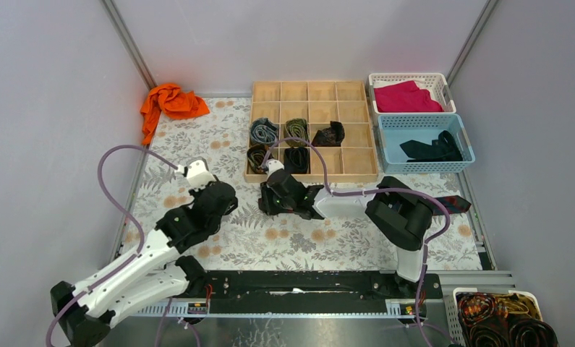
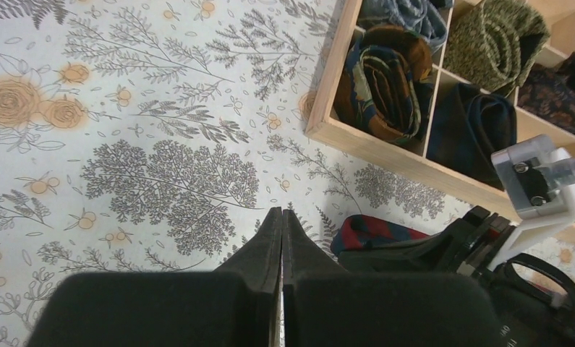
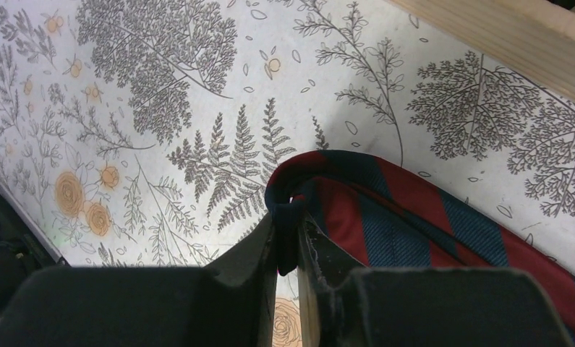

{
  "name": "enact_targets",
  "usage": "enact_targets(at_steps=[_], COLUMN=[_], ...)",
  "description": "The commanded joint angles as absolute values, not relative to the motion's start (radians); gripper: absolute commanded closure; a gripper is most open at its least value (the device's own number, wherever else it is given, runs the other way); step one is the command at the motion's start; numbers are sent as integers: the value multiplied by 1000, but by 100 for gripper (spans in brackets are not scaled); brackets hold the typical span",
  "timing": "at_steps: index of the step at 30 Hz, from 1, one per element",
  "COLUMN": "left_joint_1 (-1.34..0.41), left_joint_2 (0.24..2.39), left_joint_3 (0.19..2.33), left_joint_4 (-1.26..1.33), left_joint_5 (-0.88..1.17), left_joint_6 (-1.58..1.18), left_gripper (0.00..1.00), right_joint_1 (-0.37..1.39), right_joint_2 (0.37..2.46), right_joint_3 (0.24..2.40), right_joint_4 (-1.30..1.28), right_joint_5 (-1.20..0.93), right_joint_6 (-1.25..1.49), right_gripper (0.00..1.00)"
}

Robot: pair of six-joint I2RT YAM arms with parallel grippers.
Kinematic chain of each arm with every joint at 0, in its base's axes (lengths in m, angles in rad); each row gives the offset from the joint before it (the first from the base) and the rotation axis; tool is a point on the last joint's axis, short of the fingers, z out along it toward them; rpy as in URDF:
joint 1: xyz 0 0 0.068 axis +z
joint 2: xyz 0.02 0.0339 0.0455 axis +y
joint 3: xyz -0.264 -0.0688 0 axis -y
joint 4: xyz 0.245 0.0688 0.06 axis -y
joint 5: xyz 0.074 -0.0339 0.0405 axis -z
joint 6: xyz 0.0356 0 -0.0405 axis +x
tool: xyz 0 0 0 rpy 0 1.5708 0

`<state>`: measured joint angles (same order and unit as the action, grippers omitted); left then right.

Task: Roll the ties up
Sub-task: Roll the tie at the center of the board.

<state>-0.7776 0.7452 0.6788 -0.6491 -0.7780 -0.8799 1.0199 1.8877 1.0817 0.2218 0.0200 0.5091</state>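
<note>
A navy tie with red diagonal stripes [image 3: 414,217] lies on the floral mat in front of the wooden organiser [image 1: 364,116]. Its tail [image 1: 454,203] reaches out to the right. My right gripper [image 3: 290,224] is shut on the tie's folded end, pinching the fabric between its fingertips low over the mat [image 1: 266,204]. My left gripper [image 2: 281,213] is shut with nothing in it, just left of that folded end [image 2: 375,230]. Several rolled ties fill organiser cells, among them grey-blue [image 1: 263,131], olive [image 1: 296,130] and brown [image 2: 382,83].
An orange cloth [image 1: 170,101] lies at the back left. A white basket [image 1: 375,78] holds a magenta cloth, and a blue basket [image 1: 385,144] below it holds black ties [image 1: 432,148]. Another basket with coiled ties [image 1: 501,318] sits at the near right.
</note>
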Motion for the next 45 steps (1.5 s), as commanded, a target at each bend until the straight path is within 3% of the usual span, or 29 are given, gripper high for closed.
enact_targets(at_steps=[1, 10, 19, 30, 31, 34, 38, 40, 45], left_joint_1=[-772, -750, -630, -515, -503, -470, -432, -422, -410], left_joint_2=[803, 961, 1140, 1281, 1297, 1334, 1367, 1385, 1439], left_joint_3=[639, 582, 480, 369, 365, 360, 362, 377, 437], left_joint_4=[-503, -310, 136, 492, 500, 509, 531, 531, 521], left_joint_5=[-760, -678, -450, -234, -224, -214, -183, -170, -107], left_joint_6=[-862, -832, -708, -695, -695, -688, -662, -643, -582], left_gripper=[100, 100, 100, 100, 100, 100, 100, 100, 100], right_joint_1=[1024, 993, 983, 983, 983, 985, 985, 986, 994], right_joint_2=[1826, 1822, 1799, 1810, 1816, 1819, 1763, 1725, 1600], right_joint_3=[1136, 1168, 1163, 1141, 1150, 1174, 1125, 1073, 891], right_joint_4=[195, 162, 138, 138, 121, 56, 26, 29, 11], right_joint_5=[-23, -107, -154, -211, -211, -167, -123, -110, 78], right_joint_6=[433, 395, 364, 354, 352, 340, 341, 364, 440], right_gripper=[81, 81, 82, 81, 79, 54, 44, 45, 61])
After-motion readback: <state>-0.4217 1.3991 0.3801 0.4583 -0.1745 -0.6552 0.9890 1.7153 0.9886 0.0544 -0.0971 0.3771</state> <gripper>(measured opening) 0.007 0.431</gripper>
